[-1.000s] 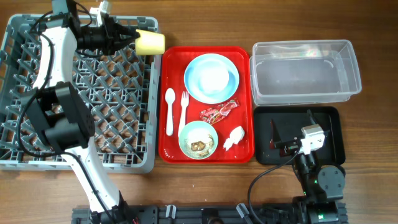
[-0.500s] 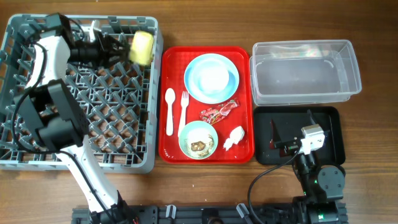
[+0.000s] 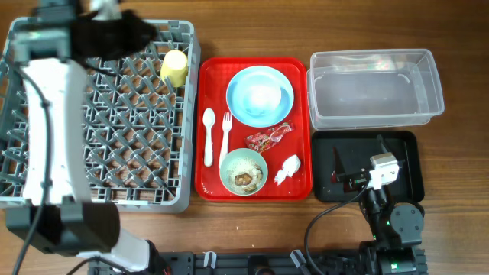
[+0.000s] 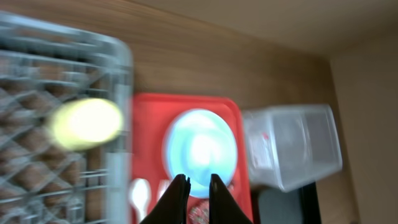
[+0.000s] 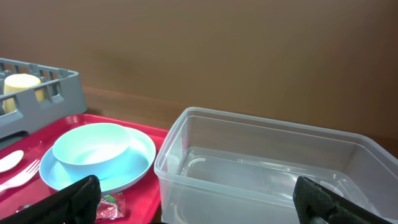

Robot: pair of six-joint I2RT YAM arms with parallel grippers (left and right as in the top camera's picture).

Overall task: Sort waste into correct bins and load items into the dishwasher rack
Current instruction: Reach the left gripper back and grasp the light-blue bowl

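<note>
The small yellow cup [image 3: 174, 67] stands in the far right corner of the grey dishwasher rack [image 3: 187, 137]; it also shows in the left wrist view [image 4: 87, 123]. My left gripper [image 3: 144, 32] is raised above the rack's far edge, left of the cup, narrowly open and empty [image 4: 197, 183]. On the red tray [image 3: 298, 76] are the light blue plate [image 3: 260, 95], white spoon [image 3: 208, 137], fork [image 3: 226, 134], red wrapper [image 3: 269, 137], white tissue [image 3: 288, 169] and the pale green bowl [image 3: 243, 169] holding food scraps. My right gripper [image 5: 202, 208] is wide open and empty over the black tray [image 3: 401, 145].
The clear tub [image 3: 435, 92] stands behind the black tray, right of the red tray. The left arm's white links hang high over the rack's left side and hide part of it. Bare wooden table lies behind the tray and the tub.
My left gripper has let go of the yellow cup, which now stands in the rack. The left arm has risen and pulled back to the left. The right arm has not moved.
</note>
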